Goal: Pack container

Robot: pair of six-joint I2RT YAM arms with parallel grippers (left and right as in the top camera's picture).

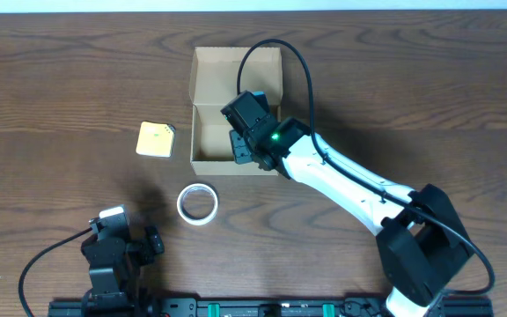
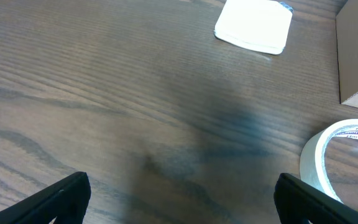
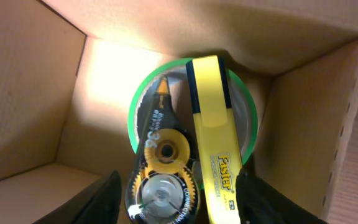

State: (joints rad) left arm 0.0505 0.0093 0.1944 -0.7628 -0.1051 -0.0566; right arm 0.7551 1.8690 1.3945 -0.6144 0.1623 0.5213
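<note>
Tan cardboard box sits mid-tabletop, flap open. Right claw is inside it, spread wide astride 1 yellow highlighter and 1 correction-tape dispenser; we see no grip. Left claw is wide, empty.

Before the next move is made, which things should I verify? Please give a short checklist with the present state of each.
1. Container lid open: ok.
2. Right fingers down in the container, spread apart: ok.
3. Right fingers free of the highlighter and correction tape lying between them: cannot tell.
4. Left fingers open, nothing between them: ok.
5. White tape roll and yellow pad packed: not ok, both lie outside the container.
</note>
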